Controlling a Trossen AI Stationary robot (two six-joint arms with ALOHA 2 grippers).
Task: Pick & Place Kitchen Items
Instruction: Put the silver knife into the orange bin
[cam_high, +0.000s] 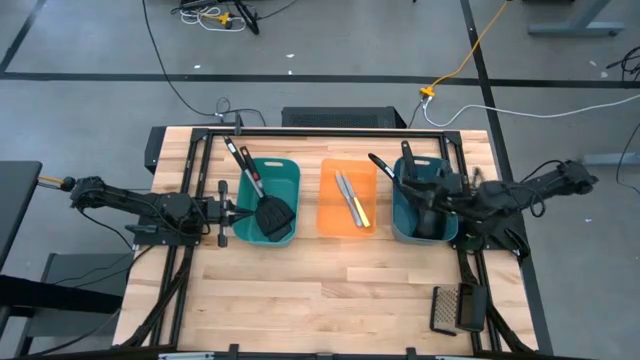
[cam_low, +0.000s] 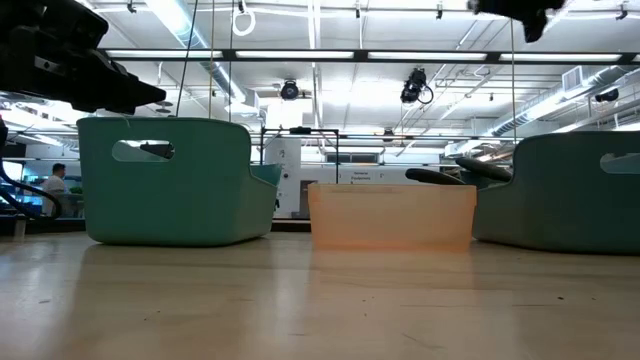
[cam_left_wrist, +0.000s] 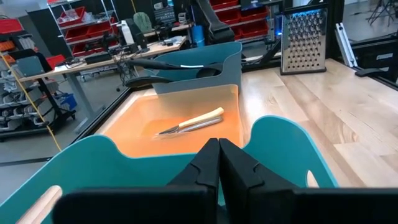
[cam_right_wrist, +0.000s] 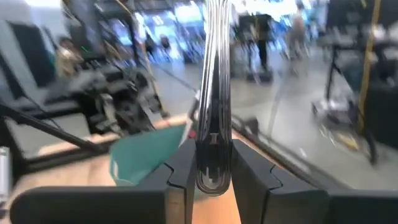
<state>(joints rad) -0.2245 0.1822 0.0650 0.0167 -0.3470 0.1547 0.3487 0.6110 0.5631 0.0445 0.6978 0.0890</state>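
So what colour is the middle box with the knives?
Orange box, clearest in the high view.

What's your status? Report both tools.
Left tool shut, empty, at left teal bin. Right tool shut on silver metal utensil over right teal bin. Nothing blocking.

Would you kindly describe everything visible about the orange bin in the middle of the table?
The orange bin is a shallow, translucent plastic-looking rectangle, upright on the wooden table between the two teal bins. Inside lie one silver knife and one yellow-handled knife, flat on its floor. Neither tool touches it.
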